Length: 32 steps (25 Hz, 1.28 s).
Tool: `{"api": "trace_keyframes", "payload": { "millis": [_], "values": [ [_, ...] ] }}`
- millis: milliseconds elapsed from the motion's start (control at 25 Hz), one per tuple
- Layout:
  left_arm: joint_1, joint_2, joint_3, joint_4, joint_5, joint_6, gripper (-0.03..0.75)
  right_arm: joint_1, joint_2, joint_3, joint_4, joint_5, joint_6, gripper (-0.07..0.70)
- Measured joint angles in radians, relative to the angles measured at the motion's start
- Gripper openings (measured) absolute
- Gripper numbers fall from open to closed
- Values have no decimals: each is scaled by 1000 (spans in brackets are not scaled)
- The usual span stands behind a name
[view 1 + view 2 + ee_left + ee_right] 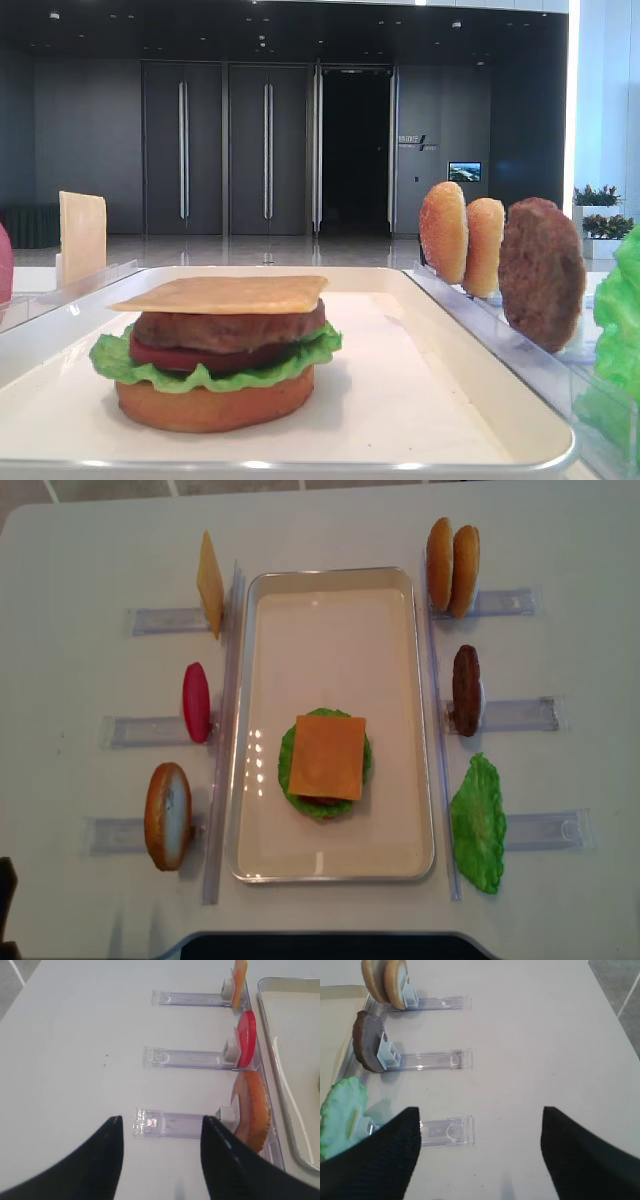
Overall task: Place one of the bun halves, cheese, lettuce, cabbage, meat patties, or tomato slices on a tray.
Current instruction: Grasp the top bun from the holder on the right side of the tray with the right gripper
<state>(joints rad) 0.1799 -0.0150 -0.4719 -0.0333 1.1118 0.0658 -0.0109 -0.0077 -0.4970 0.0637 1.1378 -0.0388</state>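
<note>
On the white tray (330,640) stands a stack: bun half (215,405), lettuce (120,365), tomato slice (170,357), meat patty (230,330), cheese (328,756) on top. My left gripper (162,1119) hangs open and empty over the table beside a racked bun half (252,1107), with a tomato slice (246,1037) and cheese (240,975) further along. My right gripper (480,1110) is open and empty near the racked lettuce (342,1115), a meat patty (367,1042) and two bun halves (385,980).
Clear slotted racks (520,715) stick out from both long sides of the tray, three a side, each holding its food upright. The white table (590,540) spreads beyond them. A dark base (320,946) sits at the near edge.
</note>
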Motion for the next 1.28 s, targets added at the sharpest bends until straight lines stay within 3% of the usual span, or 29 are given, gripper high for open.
{"api": "trace_keyframes", "payload": {
  "millis": [520,840,1280],
  "values": [
    [0,0,0,0,0,0,380,0,0,0,0,0,-1,509],
    [0,0,0,0,0,0,380,0,12,-11,17,-30,-19,509],
    [0,0,0,0,0,0,380,0,523,-129,37,-79,-50,509]
  ]
}}
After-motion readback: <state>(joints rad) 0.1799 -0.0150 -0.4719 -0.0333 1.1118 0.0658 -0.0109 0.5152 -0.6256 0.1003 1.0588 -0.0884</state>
